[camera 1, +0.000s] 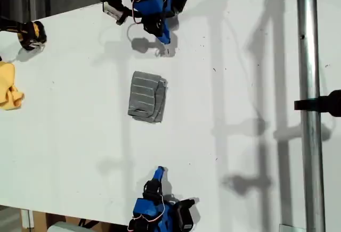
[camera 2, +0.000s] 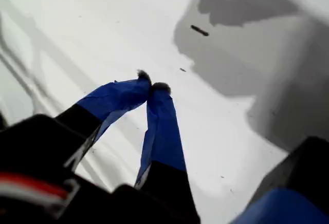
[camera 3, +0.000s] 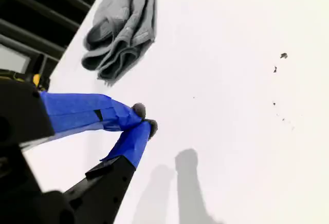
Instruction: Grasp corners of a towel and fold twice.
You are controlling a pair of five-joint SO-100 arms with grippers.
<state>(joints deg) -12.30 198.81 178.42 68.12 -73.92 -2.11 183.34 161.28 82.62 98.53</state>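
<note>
The towel [camera 1: 147, 97] lies folded into a small layered bundle on the white surface [camera 1: 240, 83], roughly midway between the two blue arms. My first pincer [camera 2: 153, 86] has its tips pressed together on nothing, above bare surface; its wrist view does not show which arm it rides on. My second pincer [camera 3: 144, 119] is likewise closed and empty, with the towel [camera 3: 122, 26] a little way beyond its tips. A yellow cloth [camera 1: 9, 86] sits well apart from the towel, at the exterior view's left edge.
</note>
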